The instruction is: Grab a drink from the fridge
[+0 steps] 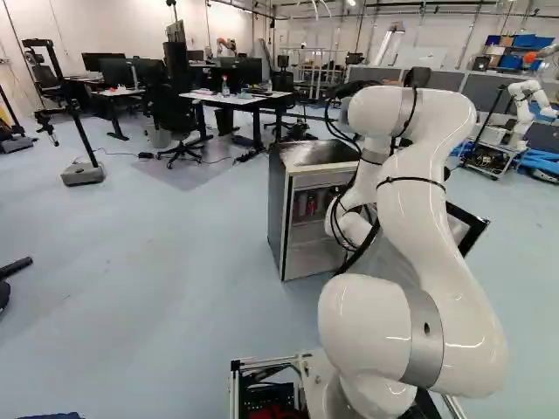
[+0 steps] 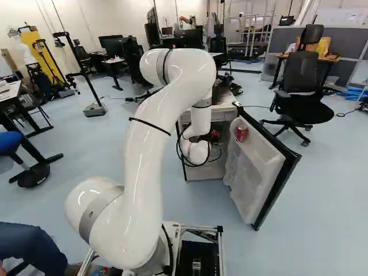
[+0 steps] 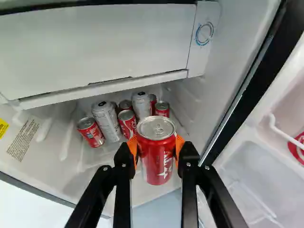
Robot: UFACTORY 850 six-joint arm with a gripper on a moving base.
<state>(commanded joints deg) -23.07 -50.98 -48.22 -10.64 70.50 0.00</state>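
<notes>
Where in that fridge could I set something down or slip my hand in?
Between its grey front edge and the standing small red cans and tall silver-white cans, on the labelled white wall's side of the red can held by the black tool. The can cluster is crowded.

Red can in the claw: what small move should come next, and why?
Probably easing it straight back, out of the fridge: the claw grips the can from both sides, other cans stand deeper in, and the door is open.
</notes>
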